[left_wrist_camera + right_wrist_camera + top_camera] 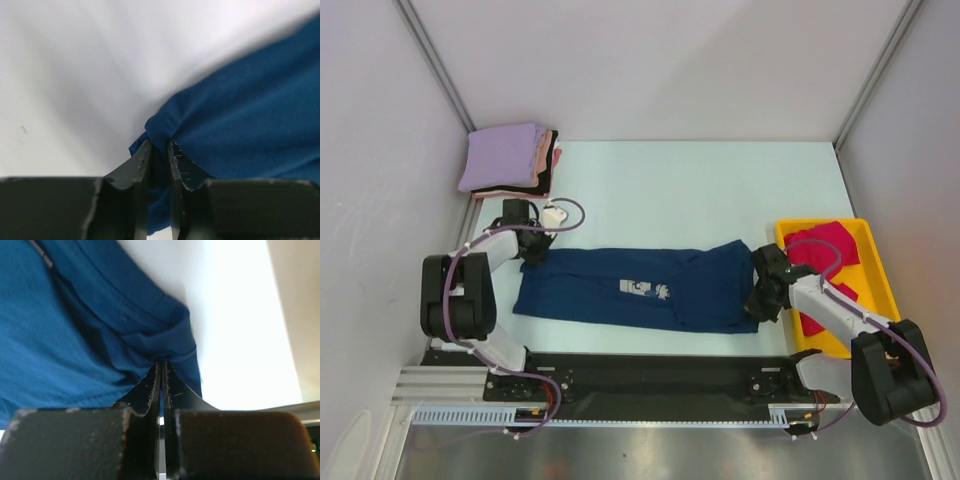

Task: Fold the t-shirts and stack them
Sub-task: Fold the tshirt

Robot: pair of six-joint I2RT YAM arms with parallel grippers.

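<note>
The navy blue t-shirt [635,288] with a small white print lies stretched across the table between both arms. My left gripper [533,252] is shut on its far left corner, cloth bunched between the fingers in the left wrist view [159,142]. My right gripper [760,300] is shut on its right edge, the hem pinched in the right wrist view [161,362]. A stack of folded shirts [510,160], lavender on top with pink and black below, sits at the back left. A crimson shirt [825,250] lies in the yellow tray.
The yellow plastic tray [875,260] stands at the right, beside my right arm. Grey walls close in the table on the left, back and right. A black rail runs along the near edge.
</note>
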